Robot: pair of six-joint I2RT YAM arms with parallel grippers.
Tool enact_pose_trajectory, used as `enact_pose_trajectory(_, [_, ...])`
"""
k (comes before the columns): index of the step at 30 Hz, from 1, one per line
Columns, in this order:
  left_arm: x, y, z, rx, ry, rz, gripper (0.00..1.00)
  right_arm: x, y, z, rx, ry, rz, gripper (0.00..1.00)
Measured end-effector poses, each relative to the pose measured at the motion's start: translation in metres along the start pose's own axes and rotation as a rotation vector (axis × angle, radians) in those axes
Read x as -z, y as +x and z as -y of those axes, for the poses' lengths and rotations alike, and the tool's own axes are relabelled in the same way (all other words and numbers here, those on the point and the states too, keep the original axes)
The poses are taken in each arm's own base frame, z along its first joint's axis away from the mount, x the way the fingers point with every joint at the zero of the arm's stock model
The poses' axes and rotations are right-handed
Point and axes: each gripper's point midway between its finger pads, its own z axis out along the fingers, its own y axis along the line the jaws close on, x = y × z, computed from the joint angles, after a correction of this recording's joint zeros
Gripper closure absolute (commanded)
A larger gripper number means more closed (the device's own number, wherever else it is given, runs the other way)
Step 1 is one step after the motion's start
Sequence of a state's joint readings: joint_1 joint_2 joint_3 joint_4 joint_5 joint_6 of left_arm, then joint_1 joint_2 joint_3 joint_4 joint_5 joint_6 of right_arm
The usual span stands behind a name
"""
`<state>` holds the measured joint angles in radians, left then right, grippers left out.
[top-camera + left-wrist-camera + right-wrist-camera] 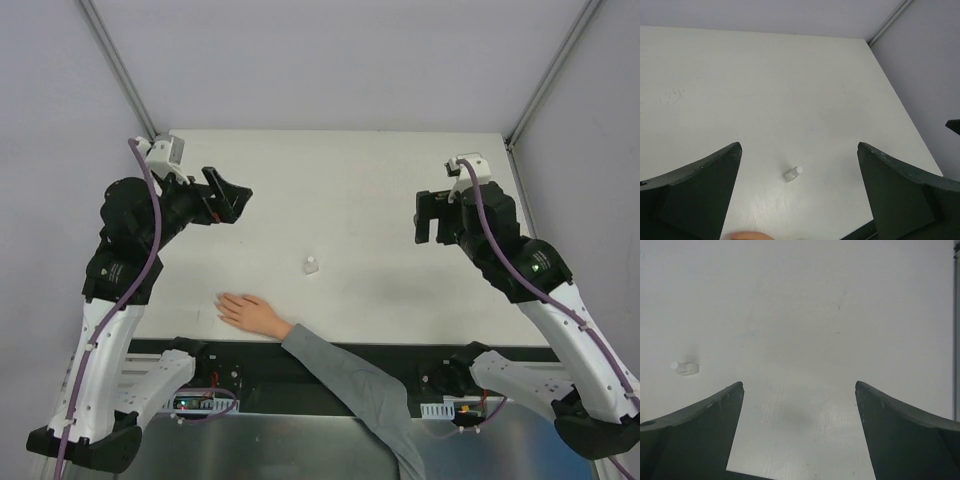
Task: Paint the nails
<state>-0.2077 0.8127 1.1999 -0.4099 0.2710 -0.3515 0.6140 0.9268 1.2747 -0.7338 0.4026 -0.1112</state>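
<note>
Hovering above table (360,180): left gripper (232,203), right gripper (424,217), both spread wide, empty | hand (250,312) flat at near edge, nails (224,306) too small to discern | bottle (311,265) beyond hand, to its right | top view shows whole hand; left wrist only a sliver; right wrist just the bottle

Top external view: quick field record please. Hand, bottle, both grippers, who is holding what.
hand: flat on the table near its front edge, grey sleeve
nails: too small to make out
bottle: small, whitish, capped, standing upright, beyond the hand, apart from it
left gripper: open, empty, above the table's left side
right gripper: open, empty, above the table's right side
contact: neither gripper touches the hand or the bottle
</note>
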Motion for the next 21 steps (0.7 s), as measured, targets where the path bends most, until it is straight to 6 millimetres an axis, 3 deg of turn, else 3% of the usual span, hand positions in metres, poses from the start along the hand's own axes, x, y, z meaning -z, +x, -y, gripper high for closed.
enact_pose_trajectory(7, [-0.044,0.034,-0.011,0.056,0.021,-0.19,0.11,-0.029,0.02,-0.044,0.058,-0.177,-0.119,0.04])
enact_pose_trajectory(11, [-0.078,0.07,-0.019,0.087,0.027,-0.345,0.11,-0.055,0.037,-0.072,0.089,-0.274,-0.199,0.04])
enact_pose_trajectory(14, [-0.101,0.105,-0.014,0.046,0.046,-0.475,0.14,-0.07,0.056,-0.087,0.103,-0.333,-0.258,0.04])
enact_pose_trajectory(21, [-0.146,0.18,0.009,-0.082,0.103,-0.722,0.31,-0.078,0.076,-0.087,0.087,-0.358,-0.292,0.04])
